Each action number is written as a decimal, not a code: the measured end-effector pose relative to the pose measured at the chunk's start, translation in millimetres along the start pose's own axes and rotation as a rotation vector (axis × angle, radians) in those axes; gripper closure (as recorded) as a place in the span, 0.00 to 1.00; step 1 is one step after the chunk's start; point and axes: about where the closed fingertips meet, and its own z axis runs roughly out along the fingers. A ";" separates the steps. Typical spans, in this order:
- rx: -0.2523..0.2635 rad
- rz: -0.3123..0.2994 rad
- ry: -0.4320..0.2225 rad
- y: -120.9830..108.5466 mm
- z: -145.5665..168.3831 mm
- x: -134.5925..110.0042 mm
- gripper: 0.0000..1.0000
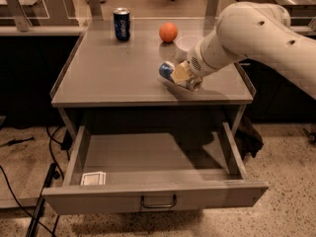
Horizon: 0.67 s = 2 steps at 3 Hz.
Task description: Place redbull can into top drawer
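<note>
We see the gripper [182, 76] low over the bench [108, 73], close to its front edge and right of the middle. Its fingers are closed around the redbull can [167, 71]. The can lies tilted on its side in that grasp, with its blue end pointing toward the bench's left edge. We cannot tell whether the can touches the bench top or hangs just above it. A shadow lies directly under it. The white arm [256, 33] reaches in from past the right edge.

Just behind the gripper, toward the back edge, stands a white bowl [186, 43]. An orange [168, 32] sits just left of the bowl. A dark blue Pepsi can [121, 24] stands upright near the back edge, left of the middle and well apart from the gripper.

Below the front edge, the top drawer [148, 154] is pulled out wide, with its dark bar handle [158, 202] at the centre of the front panel. We see a small white card [93, 178] lying in the drawer's front left corner. The redbull can is on the bench side, above the drawer's back part and not inside it.
</note>
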 end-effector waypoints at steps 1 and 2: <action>-0.080 -0.072 -0.029 9.2 -22.8 -0.7 1.00; -0.248 -0.175 -0.043 38.8 -62.4 20.5 1.00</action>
